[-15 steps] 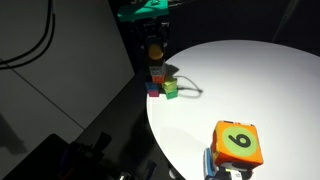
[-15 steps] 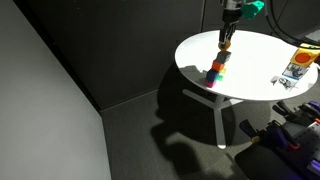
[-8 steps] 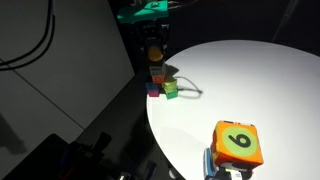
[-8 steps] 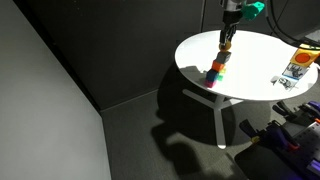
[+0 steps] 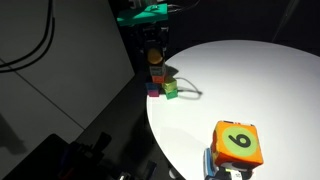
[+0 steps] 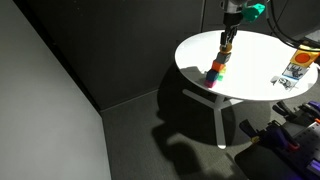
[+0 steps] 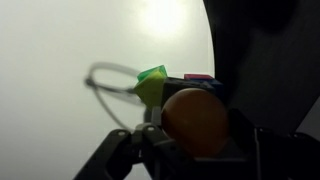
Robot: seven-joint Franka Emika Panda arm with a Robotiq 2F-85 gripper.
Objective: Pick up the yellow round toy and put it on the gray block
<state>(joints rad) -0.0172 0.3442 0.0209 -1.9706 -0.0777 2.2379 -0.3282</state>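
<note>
Hanging over a cluster of small blocks at the rim of the round white table [image 5: 260, 80], the gripper [image 5: 153, 49] points straight down with its fingers clasped on the yellow round toy [image 5: 155, 58]. In the wrist view the ball fills the gap between the two dark fingers [image 7: 121, 158], which hug it on both sides. It is lifted clear of the tabletop and sits directly above the stacked blocks.

The gray block [image 5: 157, 71] shows in an exterior view as a pale patch just under the ball, on top of darker red and purple-blue blocks [image 5: 155, 88]. Whether the ball touches the gray block cannot be told from any view, since the ball itself hides much of that block from the wrist camera.

A small green block [image 5: 171, 89] lies on the table just beside the stack, toward the middle of the table. In the wrist view it sits tilted, one corner up, touching the blocks behind the ball. A thin dark loop of shadow [image 7: 105, 78] lies on the white surface next to the green block.

The whole cluster stands right at the table's edge, where the white top meets the dark surroundings. Well apart from it, close to the opposite edge, stands a large orange cube [image 5: 238, 143] whose green face carries a black numeral.
</note>
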